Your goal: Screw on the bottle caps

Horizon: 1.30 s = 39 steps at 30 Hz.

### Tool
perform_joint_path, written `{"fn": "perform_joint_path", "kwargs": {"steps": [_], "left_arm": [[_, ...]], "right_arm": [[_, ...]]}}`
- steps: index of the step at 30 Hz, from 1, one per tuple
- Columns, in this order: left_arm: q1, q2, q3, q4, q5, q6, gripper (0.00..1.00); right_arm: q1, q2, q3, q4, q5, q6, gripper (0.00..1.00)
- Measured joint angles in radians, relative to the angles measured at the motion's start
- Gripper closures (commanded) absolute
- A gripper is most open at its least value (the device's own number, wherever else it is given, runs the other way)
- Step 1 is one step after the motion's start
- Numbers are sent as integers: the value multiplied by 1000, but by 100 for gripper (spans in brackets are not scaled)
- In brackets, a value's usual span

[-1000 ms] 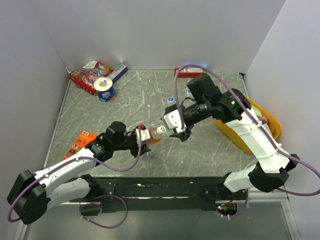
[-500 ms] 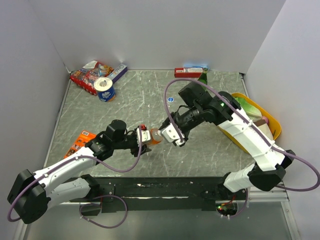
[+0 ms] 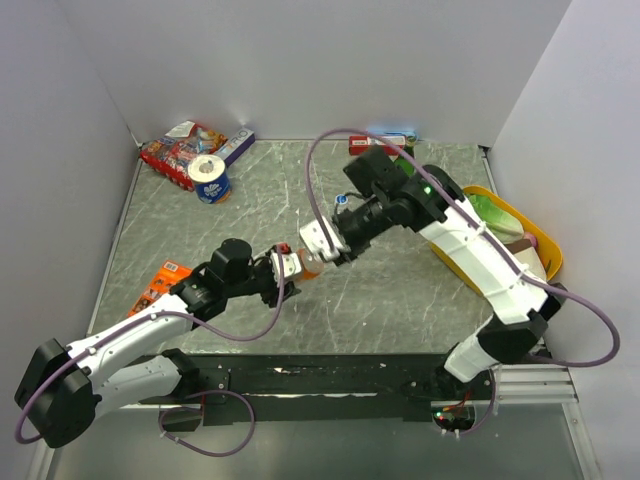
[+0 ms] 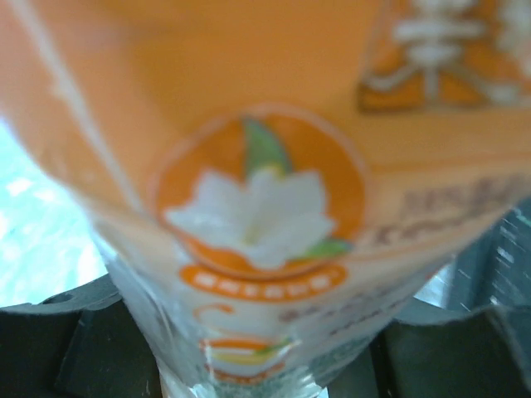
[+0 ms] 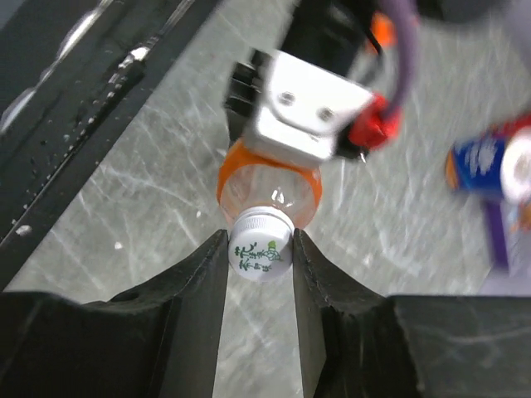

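The left gripper (image 3: 287, 263) squeezes the orange bottle (image 5: 270, 186) near the middle of the surface (image 3: 400, 290). At the bottle's 2 o'clock, the right gripper (image 5: 259, 242) pinches its white cap (image 5: 261, 249).

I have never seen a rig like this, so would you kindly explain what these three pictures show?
These are two robot arms bolted at a table's near edge. The overhead picture looks down on both; the other two come from cameras on each wrist. The left pincer grips a small bottle of orange drink, its label filling that wrist's view. The right pincer pinches the white cap on the bottle's neck. A blue tub, snack packets and a yellow bin lie around.
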Motion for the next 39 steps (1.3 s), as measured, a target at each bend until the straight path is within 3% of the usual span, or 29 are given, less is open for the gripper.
{"fn": "perform_joint_path", "kwargs": {"steps": [2,7,10,13,14,16,17,19,23,27,33,39], "left_arm": [[-6,0,0,37,-111,-46,99],[-26,48,7,165,-450,-161,99],[-23,116,33,175,-592,-183,99],[-26,154,36,179,-666,-186,99],[-26,161,36,179,-689,-185,99],[-25,163,36,180,-712,-185,99],[-24,163,36,187,-715,-186,99],[-19,158,39,210,-702,-192,99],[7,112,29,197,-579,-200,99],[20,9,-15,154,-358,-174,99],[20,-59,-22,46,-88,-69,99],[20,-46,-12,-56,5,23,99]], "right_arm": [[-13,35,45,31,43,128,100],[-94,214,262,136,114,728,100],[-145,256,232,257,121,1014,100],[-159,293,227,291,158,1164,98],[-161,303,232,299,163,1195,76],[-169,326,259,296,159,1231,54],[-176,337,285,283,150,1238,49],[-195,354,345,258,119,1252,48],[-269,321,400,268,-33,1184,40],[-312,143,219,274,-131,870,35],[-127,-112,-42,229,-144,401,33],[-51,-135,-70,185,-125,148,34]]}}
